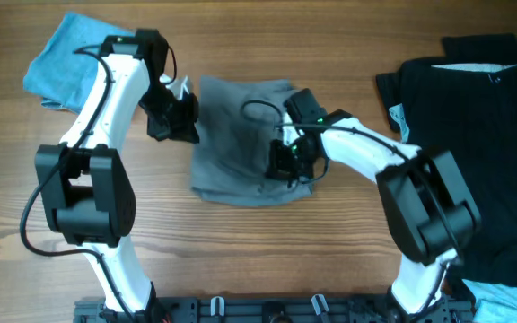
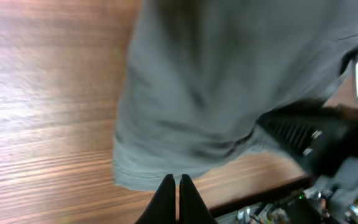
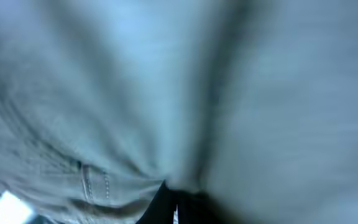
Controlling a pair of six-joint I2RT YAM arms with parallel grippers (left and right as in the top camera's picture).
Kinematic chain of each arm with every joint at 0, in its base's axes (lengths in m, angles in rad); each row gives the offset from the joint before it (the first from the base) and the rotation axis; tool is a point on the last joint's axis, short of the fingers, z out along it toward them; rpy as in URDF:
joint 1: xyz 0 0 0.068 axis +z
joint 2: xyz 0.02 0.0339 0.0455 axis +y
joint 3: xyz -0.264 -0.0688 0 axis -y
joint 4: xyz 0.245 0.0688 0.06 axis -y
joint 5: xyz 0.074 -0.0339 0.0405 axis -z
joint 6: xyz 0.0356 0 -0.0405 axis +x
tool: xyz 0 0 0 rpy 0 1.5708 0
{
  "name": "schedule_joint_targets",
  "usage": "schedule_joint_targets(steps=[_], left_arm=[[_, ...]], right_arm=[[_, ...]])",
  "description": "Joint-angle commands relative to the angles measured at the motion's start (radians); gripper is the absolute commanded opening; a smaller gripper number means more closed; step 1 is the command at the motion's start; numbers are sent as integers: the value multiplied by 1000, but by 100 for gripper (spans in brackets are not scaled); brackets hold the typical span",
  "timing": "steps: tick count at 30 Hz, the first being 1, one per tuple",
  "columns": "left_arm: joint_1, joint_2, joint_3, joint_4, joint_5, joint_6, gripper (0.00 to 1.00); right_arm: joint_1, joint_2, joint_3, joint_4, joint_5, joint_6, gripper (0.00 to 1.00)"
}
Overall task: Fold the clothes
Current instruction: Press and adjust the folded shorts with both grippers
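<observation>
The grey shorts (image 1: 236, 144) lie in a folded heap at the table's middle. My left gripper (image 1: 179, 121) is at their left edge. In the left wrist view its jaws (image 2: 179, 182) are shut with nothing between them, their tips just at the hem of the shorts (image 2: 229, 81). My right gripper (image 1: 291, 161) rests on the right part of the shorts. In the right wrist view its jaws (image 3: 169, 190) are closed with their tips buried in bunched grey fabric (image 3: 104, 93), where a pocket seam shows. A light-blue garment (image 1: 61, 58) and a black garment (image 1: 474, 126) lie aside.
The light-blue garment lies at the far left under the left arm. The black garment covers the right side of the table. Another pale-blue piece (image 1: 510, 301) shows at the front right corner. A dark rail (image 1: 267, 309) runs along the front edge.
</observation>
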Motion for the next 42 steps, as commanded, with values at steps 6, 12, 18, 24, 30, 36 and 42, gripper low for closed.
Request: schedule_joint_targets(steps=[6,12,18,24,30,36,42], left_arm=[[-62,10,-188,159,136,20,18],[-150,10,-348,463,161,-69,18],[-166,10,-399,641,-231,-374,4],[-80,10,-360,882,-249,-396,4],[-14,10,-116,863,-93,-354,10],[-14,-2,109,449,2,-290,61],[-26,-8,80,145,-5,-289,75]], right_arm=[[-103,6,6,18,-49,48,6],[-102,-7,6,45,-92,-69,7],[-102,-106,6,36,-87,-158,8],[-95,-265,6,38,-71,-188,8],[-82,-301,6,104,10,-184,8],[-82,-266,5,273,313,-186,7],[-85,-141,5,387,440,-120,8]])
